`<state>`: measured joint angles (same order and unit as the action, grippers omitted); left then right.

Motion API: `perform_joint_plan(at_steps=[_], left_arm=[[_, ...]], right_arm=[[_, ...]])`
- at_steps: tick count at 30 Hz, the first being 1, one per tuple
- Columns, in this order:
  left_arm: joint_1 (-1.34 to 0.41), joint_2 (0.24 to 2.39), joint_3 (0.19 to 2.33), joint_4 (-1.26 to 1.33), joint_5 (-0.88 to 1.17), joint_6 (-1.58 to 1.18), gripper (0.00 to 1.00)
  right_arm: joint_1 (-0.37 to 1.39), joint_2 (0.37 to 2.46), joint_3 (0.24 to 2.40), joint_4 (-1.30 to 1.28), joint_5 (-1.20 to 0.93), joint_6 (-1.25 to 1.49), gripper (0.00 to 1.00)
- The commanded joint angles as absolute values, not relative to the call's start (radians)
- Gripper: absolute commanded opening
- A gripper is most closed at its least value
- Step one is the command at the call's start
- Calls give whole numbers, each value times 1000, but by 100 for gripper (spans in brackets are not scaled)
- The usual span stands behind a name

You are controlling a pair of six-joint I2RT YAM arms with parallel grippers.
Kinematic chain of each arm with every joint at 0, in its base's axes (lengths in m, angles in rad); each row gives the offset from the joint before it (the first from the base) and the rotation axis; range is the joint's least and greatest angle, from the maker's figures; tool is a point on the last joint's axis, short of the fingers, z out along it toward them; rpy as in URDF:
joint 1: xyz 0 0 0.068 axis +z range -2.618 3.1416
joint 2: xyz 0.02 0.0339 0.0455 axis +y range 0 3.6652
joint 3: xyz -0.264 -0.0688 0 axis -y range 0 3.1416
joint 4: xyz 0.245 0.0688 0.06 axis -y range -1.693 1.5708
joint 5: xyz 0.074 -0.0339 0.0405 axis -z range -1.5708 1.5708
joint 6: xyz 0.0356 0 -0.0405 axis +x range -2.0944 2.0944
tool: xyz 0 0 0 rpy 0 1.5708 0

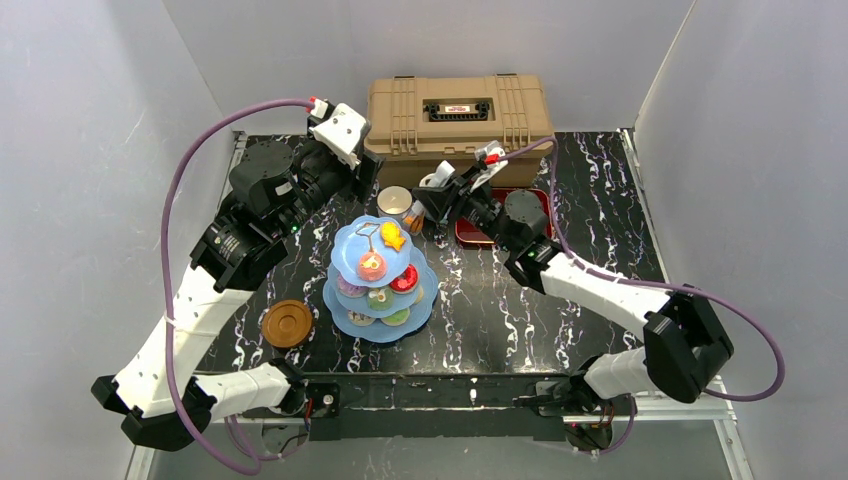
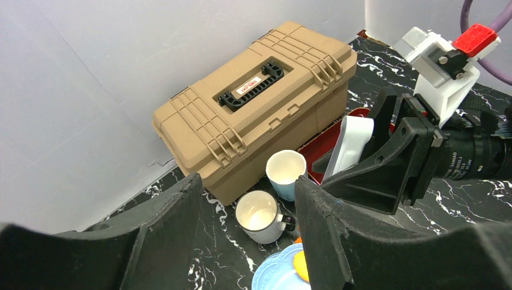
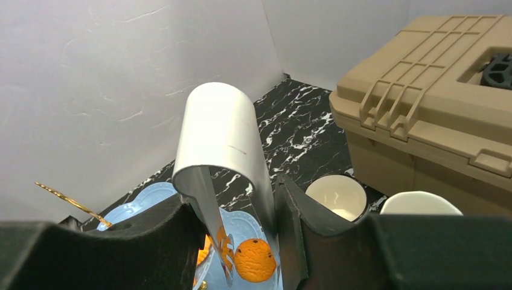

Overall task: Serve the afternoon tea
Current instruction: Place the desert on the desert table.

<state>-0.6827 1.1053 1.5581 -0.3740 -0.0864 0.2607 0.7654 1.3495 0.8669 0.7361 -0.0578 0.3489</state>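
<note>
The light-blue three-tier cake stand (image 1: pixel 380 275) stands mid-table, with small colourful cakes on its tiers. My right gripper (image 1: pixel 428 205) is shut on white tongs (image 3: pixel 223 151). Between the tongs' tips sits a round orange cake (image 3: pixel 254 260), just behind and right of the stand's top tier (image 3: pixel 247 226). My left gripper (image 2: pixel 246 181) hangs open and empty above the white mug (image 2: pixel 261 215). The light-blue mug (image 2: pixel 286 173) stands just behind it, against the toolbox. A brown saucer (image 1: pixel 287 323) lies left of the stand.
The tan toolbox (image 1: pixel 458 113) fills the back middle of the table. A dark-red tray (image 1: pixel 500 225) lies in front of it, mostly under the right arm. Grey walls close in on three sides. The two grippers are close together behind the stand.
</note>
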Motion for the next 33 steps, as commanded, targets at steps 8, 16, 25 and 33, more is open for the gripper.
perform_joint_plan(at_steps=[8, 16, 25, 33], left_arm=[[-680, 1104, 1590, -368, -69, 251, 55], [-679, 1111, 1597, -369, -65, 248, 56], [-679, 1108, 1593, -365, -66, 250, 56], [-679, 1104, 1588, -363, -69, 252, 56]], right_arm=[[767, 1384, 865, 842, -94, 391, 8], [774, 1369, 873, 799, -82, 373, 40], [775, 1366, 877, 800, -91, 388, 61], [774, 1342, 857, 851, -54, 396, 45]])
